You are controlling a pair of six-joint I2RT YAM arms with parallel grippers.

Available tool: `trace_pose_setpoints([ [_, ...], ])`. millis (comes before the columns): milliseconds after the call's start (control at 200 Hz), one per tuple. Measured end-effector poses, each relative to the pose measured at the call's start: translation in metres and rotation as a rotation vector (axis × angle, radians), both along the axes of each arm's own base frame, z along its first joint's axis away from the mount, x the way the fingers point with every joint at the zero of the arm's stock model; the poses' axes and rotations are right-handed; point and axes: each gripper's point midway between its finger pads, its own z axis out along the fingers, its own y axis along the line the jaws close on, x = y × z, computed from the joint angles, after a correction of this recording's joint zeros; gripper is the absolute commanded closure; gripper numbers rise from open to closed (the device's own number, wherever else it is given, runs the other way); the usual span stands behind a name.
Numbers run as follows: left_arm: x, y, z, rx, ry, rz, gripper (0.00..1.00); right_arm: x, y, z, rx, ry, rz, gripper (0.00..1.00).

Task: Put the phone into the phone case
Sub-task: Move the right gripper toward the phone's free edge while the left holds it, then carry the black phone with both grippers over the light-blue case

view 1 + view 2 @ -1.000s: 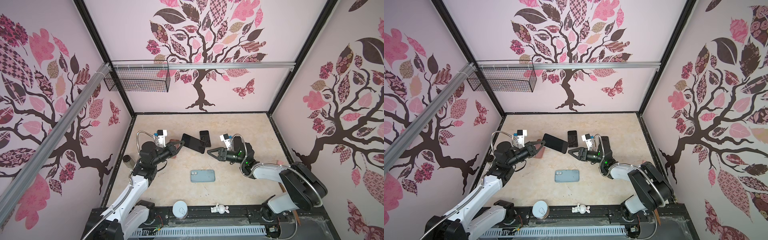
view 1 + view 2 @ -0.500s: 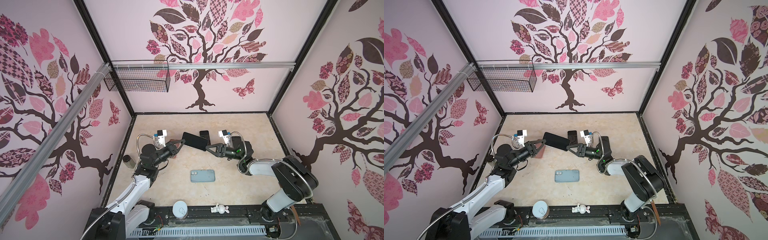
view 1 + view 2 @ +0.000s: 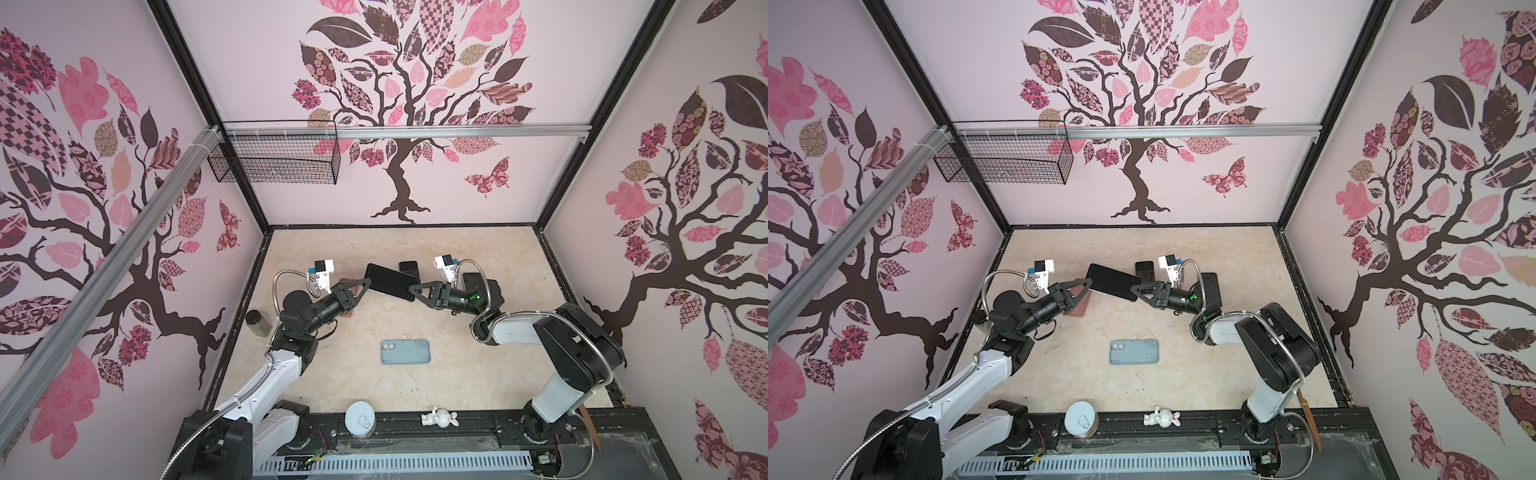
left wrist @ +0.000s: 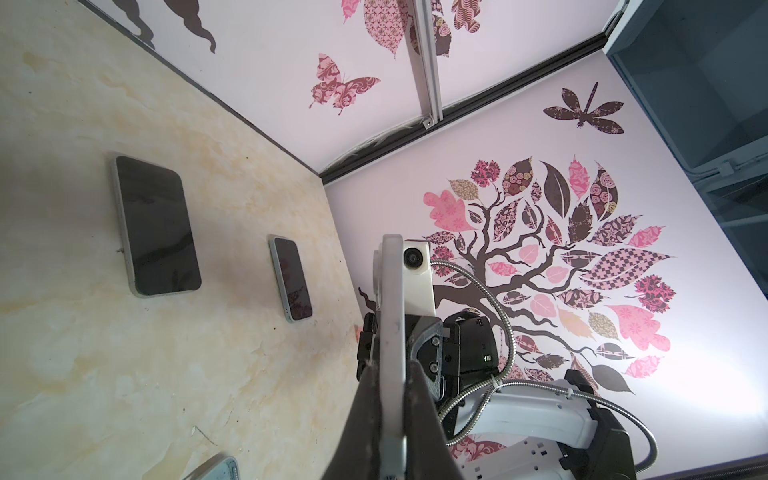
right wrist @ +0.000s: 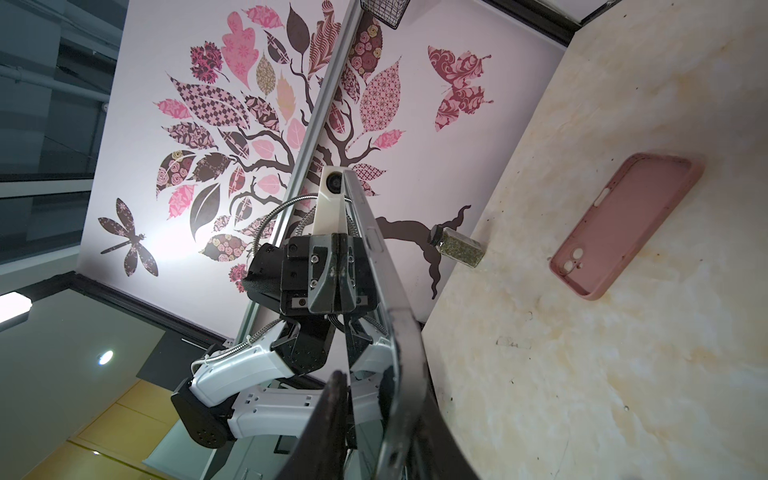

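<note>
Above the far half of the table [image 3: 478, 374], the phone [image 3: 390, 281] hangs clear of the surface between the two arms, dark screen up and slightly tilted in both top views. The left gripper [image 3: 368, 284] is clamped on its left end; in the left wrist view both fingers [image 4: 422, 419] press the phone's pale edge [image 4: 392, 332]. The right gripper [image 3: 412, 291] meets the phone's other end with its jaws narrow. In the right wrist view they straddle the phone's edge [image 5: 382, 291], with a sliver of light beside one finger [image 5: 328, 415], so I cannot tell whether they pinch it. A pink case [image 5: 623, 224] lies open side up on the table, empty, just under the left gripper in a top view [image 3: 1077, 309]. Near the table's middle, well apart from both grippers, lies a blue slab [image 3: 405, 351] with two lens rings; whether it is a case or a phone's back I cannot tell. A second phone [image 3: 408, 268] lies flat just behind the held one, and a third phone [image 3: 1209, 286] lies behind the right arm. A jar [image 3: 258, 323] stands at the left edge. A tin [image 3: 360, 419] and a white rabbit [image 3: 439, 417] sit on the front rail.
</note>
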Motion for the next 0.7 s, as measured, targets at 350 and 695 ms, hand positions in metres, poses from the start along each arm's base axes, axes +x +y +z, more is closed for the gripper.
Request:
trace_pose_setpoints([
  [350, 0.002, 0.001, 0.000, -0.013, -0.003, 0.006, 0.90, -0.001, 0.000, 0.007, 0.035, 0.011, 0.016, 0.91],
  [695, 0.002, 0.001, -0.010, 0.002, 0.024, 0.006, 0.57, 0.002, 0.003, 0.001, -0.006, 0.025, 0.020, 0.97],
])
